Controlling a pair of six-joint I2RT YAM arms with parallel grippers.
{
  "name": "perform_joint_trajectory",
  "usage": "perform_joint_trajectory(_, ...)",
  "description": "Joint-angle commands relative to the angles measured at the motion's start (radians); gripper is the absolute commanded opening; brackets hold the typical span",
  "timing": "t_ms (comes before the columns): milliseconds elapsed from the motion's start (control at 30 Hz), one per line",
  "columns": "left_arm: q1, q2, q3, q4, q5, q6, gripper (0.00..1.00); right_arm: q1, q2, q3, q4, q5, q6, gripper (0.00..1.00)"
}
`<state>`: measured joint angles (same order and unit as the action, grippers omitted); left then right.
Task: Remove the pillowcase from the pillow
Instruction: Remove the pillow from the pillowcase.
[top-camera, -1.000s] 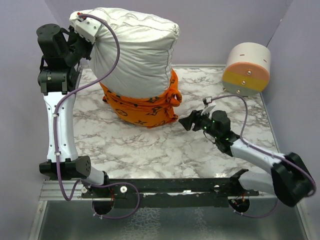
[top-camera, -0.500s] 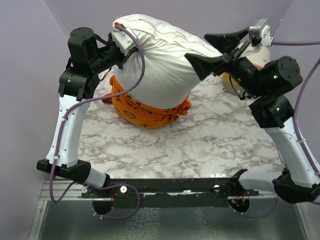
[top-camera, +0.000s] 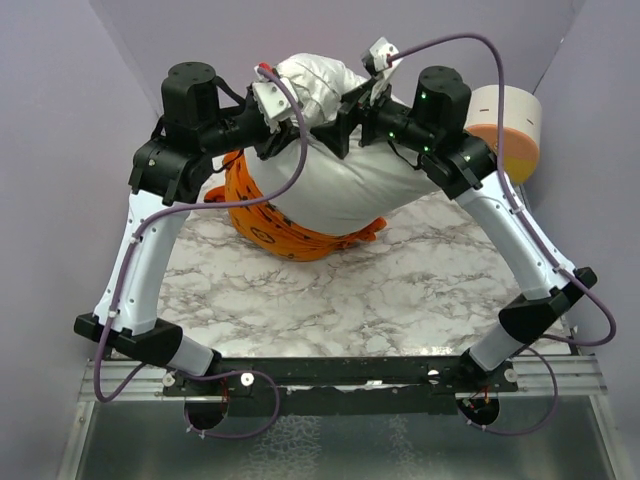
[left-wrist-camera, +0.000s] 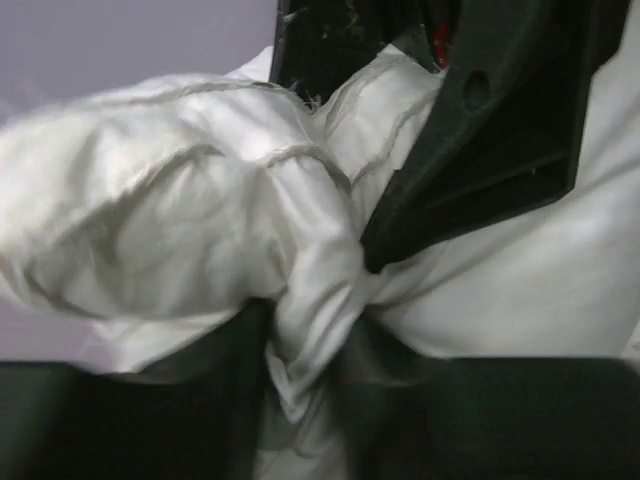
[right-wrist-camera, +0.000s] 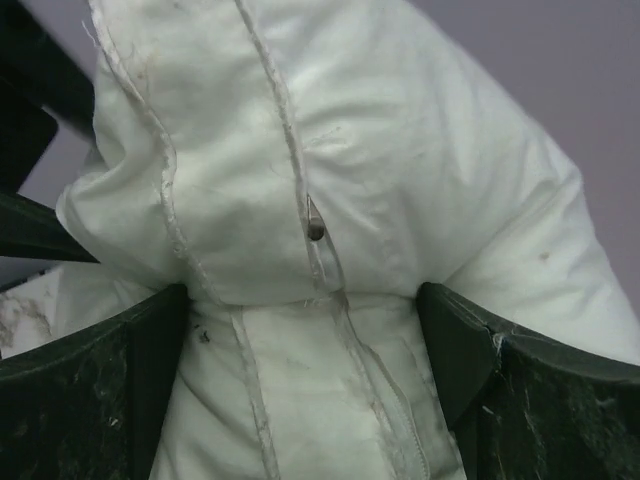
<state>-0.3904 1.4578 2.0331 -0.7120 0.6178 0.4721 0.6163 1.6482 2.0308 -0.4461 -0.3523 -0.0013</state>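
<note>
Where two arms meet, one pillow

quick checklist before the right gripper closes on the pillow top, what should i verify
1. Left gripper clamped on the pillow top: ok, fabric is bunched between its fingers.
2. Right gripper open, straddling the pillow top: ok, one finger on each side.
3. Pillowcase off: not ok, the orange fabric wraps the lower end.
4. Pillow's lower end clear of the table: cannot tell.
5. Right arm clear of the cylinder: cannot tell, they overlap in the top view.
</note>
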Motion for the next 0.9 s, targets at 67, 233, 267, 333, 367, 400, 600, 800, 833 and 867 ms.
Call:
perform_joint_trajectory(67,0.032,-0.015,0.005,-0.045,-0.001,0.050,0.97,0.003,-0.119,-0.367,-0.032,0.076,-0.080,0.76)
perform_joint_trajectory(233,0.268,0.034,-0.062,-0.065,0.089,0.055,0.99,-0.027,-0.189,-0.520,0.104,0.083,-0.037,0.21)
perform_joint_trajectory(267,0.320,0.043,-0.084,-0.077,0.107,0.083,0.99,-0.031,-0.212,-0.538,0.127,0.087,-0.034,0.13)
perform_joint_trajectory(333,0.408,0.058,-0.148,-0.149,0.145,0.197,0.99,-0.037,-0.247,-0.574,0.147,0.115,-0.036,0.02)
perform_joint_trajectory(367,0.448,0.064,-0.181,-0.188,0.163,0.271,0.99,-0.040,-0.268,-0.600,0.160,0.129,-0.040,0.01)
perform_joint_trajectory(400,0.484,0.072,-0.217,-0.229,0.174,0.337,0.99,-0.044,-0.291,-0.630,0.172,0.142,-0.042,0.01)
perform_joint_trajectory(600,0.632,0.190,-0.289,-0.427,0.200,0.616,0.99,-0.105,-0.470,-0.821,0.266,0.130,-0.049,0.01)
perform_joint_trajectory(800,0.653,0.233,-0.381,-0.359,0.158,0.706,0.99,-0.132,-0.534,-0.863,0.243,0.048,-0.087,0.01)
perform_joint_trajectory(833,0.654,0.232,-0.397,-0.327,0.160,0.706,0.99,-0.133,-0.538,-0.863,0.237,0.036,-0.098,0.01)
perform_joint_trajectory(867,0.652,0.233,-0.411,-0.303,0.165,0.708,0.99,-0.134,-0.540,-0.864,0.233,0.017,-0.111,0.01)
